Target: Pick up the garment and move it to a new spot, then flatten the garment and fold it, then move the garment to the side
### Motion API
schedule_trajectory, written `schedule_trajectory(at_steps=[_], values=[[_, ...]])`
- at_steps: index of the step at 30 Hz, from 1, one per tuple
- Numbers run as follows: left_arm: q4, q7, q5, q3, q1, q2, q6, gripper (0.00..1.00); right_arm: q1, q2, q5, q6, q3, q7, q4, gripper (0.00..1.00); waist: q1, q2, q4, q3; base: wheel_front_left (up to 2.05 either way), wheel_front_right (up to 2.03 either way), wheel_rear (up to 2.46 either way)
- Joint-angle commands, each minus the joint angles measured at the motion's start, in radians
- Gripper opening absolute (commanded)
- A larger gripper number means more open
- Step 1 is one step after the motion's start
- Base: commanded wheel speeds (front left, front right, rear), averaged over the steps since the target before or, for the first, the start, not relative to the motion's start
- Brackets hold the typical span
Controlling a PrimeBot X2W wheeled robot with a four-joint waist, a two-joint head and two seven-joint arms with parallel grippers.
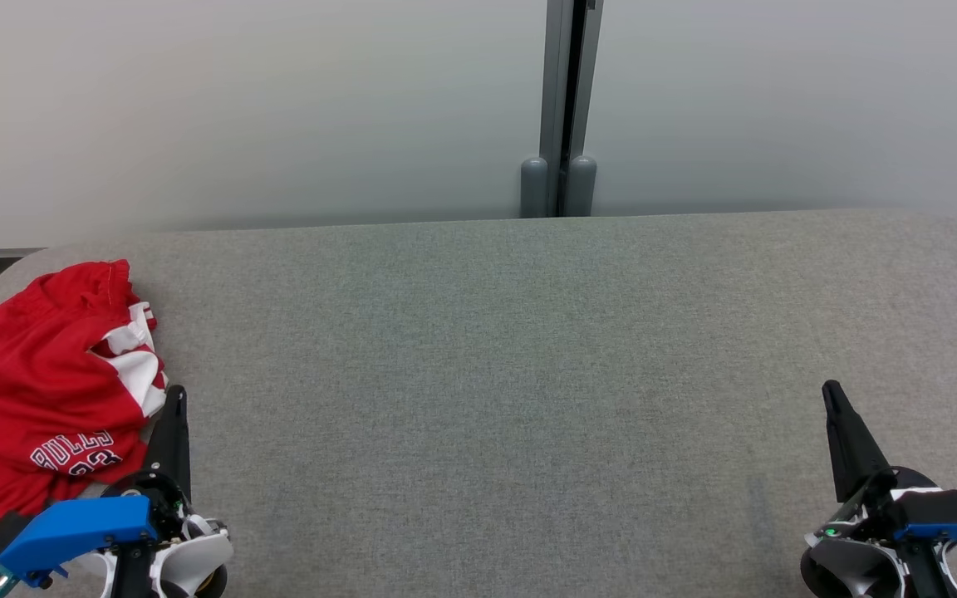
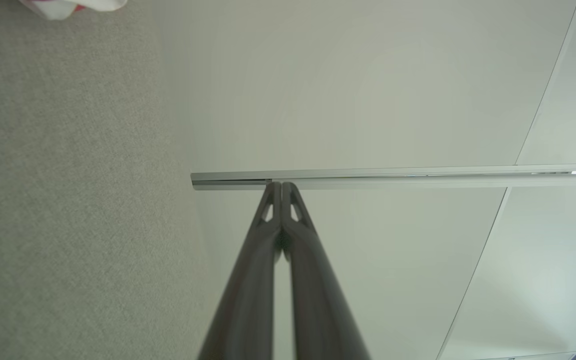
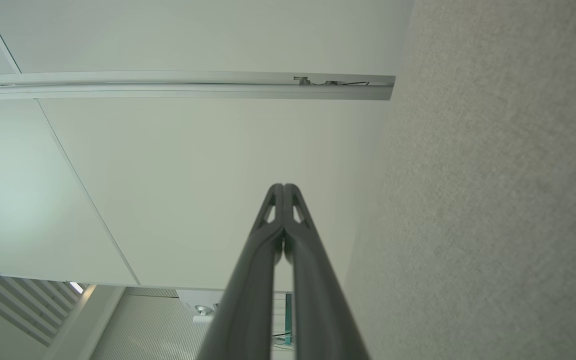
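Lower left, nearest: left jaws pressed fully together, dark tapered fingers (image 1: 171,436) gripping nothing, pointing up just beside the crumpled edge of the red Bulls garment (image 1: 30,390); touching it or not, cannot tell. Lower right: right jaws likewise closed tight and empty, fingers (image 1: 848,444) over the bare grey fabric counter (image 1: 487,374), well apart from the garment. Garment heaped at the counter's left edge, white panels showing, "BULLS 23" lettering roughly upright. Beyond the counter, pale wall panels (image 1: 238,108) and a grey post (image 1: 566,108).
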Motion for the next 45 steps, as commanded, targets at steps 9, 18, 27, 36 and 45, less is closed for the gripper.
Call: schedule_trajectory(at_steps=[9,18,27,36,45], values=[[0.001,0.000,0.000,0.000,0.000,0.000,0.000,1.00,0.000,0.000,0.000,0.000,0.000,0.000,0.001,1.00,0.0000,0.0000,0.000,0.000,0.00,0.00,0.00],[0.009,-0.031,0.020,-0.017,0.027,-0.005,0.002,1.00,0.031,0.003,-0.018,-0.001,0.018,-0.031,0.014,1.00,0.0000,0.0000,0.001,0.001,0.00,0.00,0.00],[-0.012,-0.075,0.112,-0.027,0.023,-0.004,0.001,1.00,0.041,0.003,-0.133,-0.001,0.036,-0.075,-0.013,1.00,0.0000,0.0000,0.003,0.003,0.00,0.00,0.00],[-0.029,-0.114,0.300,-0.031,0.014,-0.003,0.000,1.00,0.049,0.002,-0.294,-0.001,0.060,-0.113,-0.039,1.00,0.0000,0.0000,0.005,0.006,0.00,0.00,0.00],[-0.042,-0.149,0.512,-0.058,0.012,-0.002,0.019,1.00,0.056,0.002,-0.446,0.000,0.069,-0.149,-0.059,1.00,0.0000,0.0000,0.009,0.006,0.00,0.00,0.00]])
